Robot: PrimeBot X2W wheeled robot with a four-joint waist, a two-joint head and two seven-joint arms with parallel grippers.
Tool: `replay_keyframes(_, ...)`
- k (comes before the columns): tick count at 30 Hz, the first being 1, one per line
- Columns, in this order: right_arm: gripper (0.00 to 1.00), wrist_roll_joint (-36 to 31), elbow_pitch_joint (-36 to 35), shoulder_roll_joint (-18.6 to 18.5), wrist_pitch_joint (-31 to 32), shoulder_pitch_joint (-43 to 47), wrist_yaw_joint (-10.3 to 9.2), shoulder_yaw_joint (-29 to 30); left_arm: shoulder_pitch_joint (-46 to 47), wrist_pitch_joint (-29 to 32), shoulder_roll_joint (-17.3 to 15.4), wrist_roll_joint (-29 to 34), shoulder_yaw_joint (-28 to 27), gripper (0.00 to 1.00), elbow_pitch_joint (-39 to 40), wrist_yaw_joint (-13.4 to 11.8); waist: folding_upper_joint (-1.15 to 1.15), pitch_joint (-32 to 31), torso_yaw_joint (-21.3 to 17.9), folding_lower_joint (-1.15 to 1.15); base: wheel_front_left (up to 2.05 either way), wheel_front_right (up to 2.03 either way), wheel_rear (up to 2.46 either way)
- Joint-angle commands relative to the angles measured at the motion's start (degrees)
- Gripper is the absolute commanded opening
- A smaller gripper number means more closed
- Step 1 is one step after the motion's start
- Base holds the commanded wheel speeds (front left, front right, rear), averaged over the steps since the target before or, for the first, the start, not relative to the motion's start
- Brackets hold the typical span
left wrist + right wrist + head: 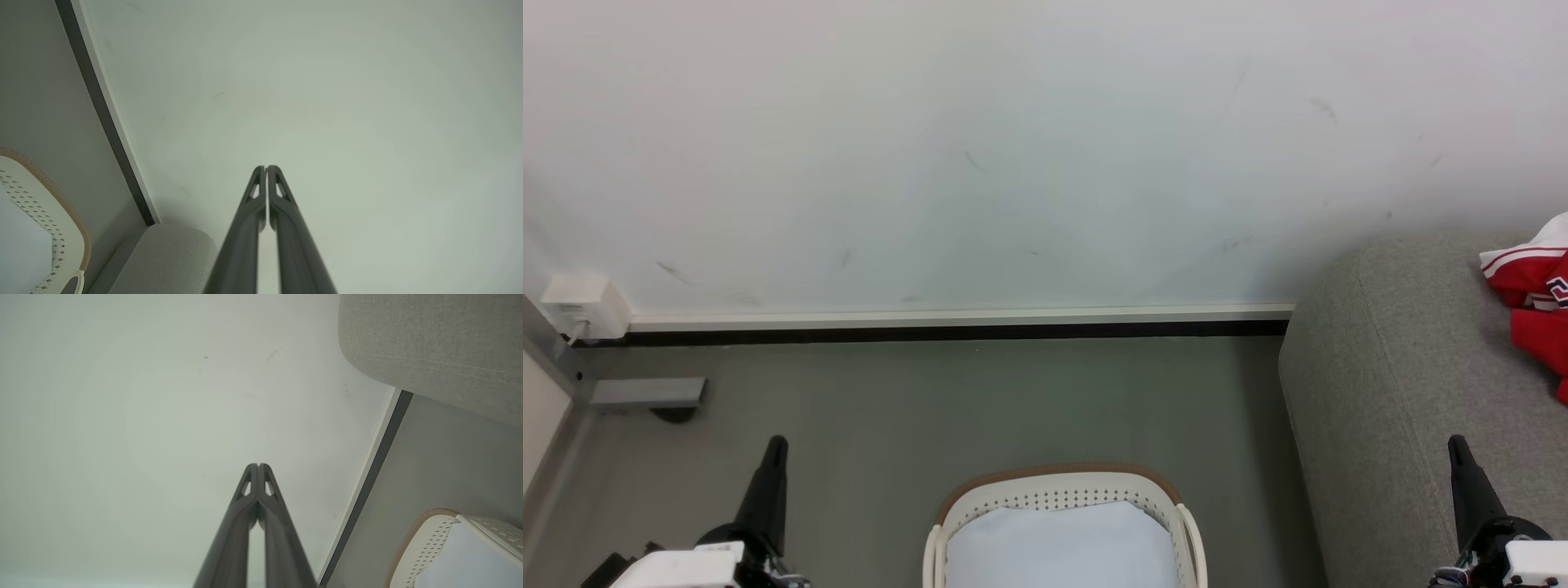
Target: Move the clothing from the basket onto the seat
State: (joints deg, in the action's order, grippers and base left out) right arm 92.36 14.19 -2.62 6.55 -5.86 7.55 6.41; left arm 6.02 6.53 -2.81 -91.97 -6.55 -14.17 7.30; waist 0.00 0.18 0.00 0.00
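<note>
- Clothing (1535, 302) lies on the seat (1388, 384), well apart from the basket (1058, 482).
- Both the left hand (777, 445) and the right hand (1457, 445) are closed, empty.
- Risk: a hand may grab the pale sheet (1054, 547) by mistake.

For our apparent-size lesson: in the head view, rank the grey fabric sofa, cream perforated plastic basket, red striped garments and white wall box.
1. grey fabric sofa
2. cream perforated plastic basket
3. red striped garments
4. white wall box
The first three are cut by the frame edge.
</note>
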Motion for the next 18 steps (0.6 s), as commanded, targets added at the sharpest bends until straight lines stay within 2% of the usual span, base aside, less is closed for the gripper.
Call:
replay_keyframes(1,0.00,0.1,-0.3,-0.5,0.2,-0.8,-0.12,0.2,0.4,0.2,-0.1,-0.8,-0.2,0.00,0.2,0.4,0.00,0.0,0.0,0.00,0.00,0.00,0.00)
replay_keyframes(18,0.00,0.1,-0.3,-0.5,0.2,-0.8,-0.12,0.2,0.4,0.2,-0.1,-0.8,-0.2,0.00,0.2,0.4,0.00,0.0,0.0,0.00,0.00,0.00,0.00)
